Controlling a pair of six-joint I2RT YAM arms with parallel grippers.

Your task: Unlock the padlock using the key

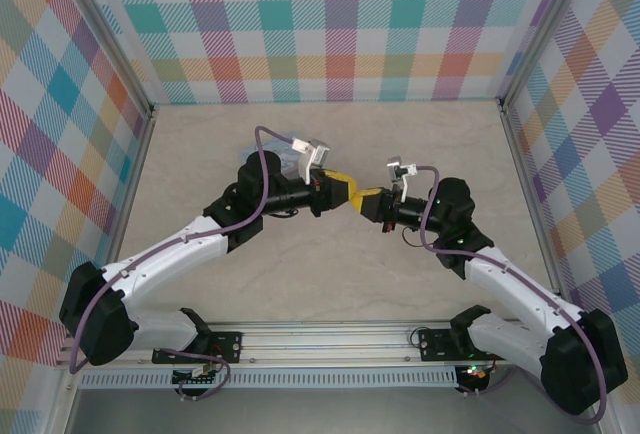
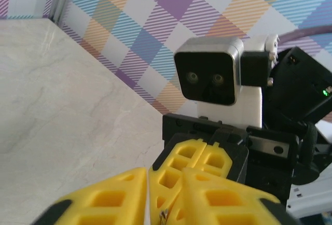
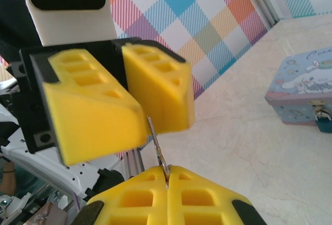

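Observation:
My two grippers meet tip to tip above the middle of the table. The right gripper (image 3: pixel 167 169) (image 1: pixel 366 197) is shut on one end of the thin metal key (image 3: pixel 157 144). The key's other end reaches up between the yellow fingers (image 3: pixel 93 126) of my left gripper (image 1: pixel 345 190) (image 2: pixel 165 183), which stand slightly apart around it. In the left wrist view a bit of the key (image 2: pixel 163 215) shows low between the fingers. The small blue padlock (image 3: pixel 324 122) hangs on the front latch of a pale blue cartoon tin (image 3: pixel 303 90) left of the table's middle, towards the back, apart from both grippers.
The tin (image 1: pixel 283 164) lies behind the left arm, partly hidden by its wrist camera. Checked walls enclose the beige table (image 1: pixel 330 284) on three sides. An aluminium rail (image 1: pixel 330 339) with both arm bases runs along the near edge.

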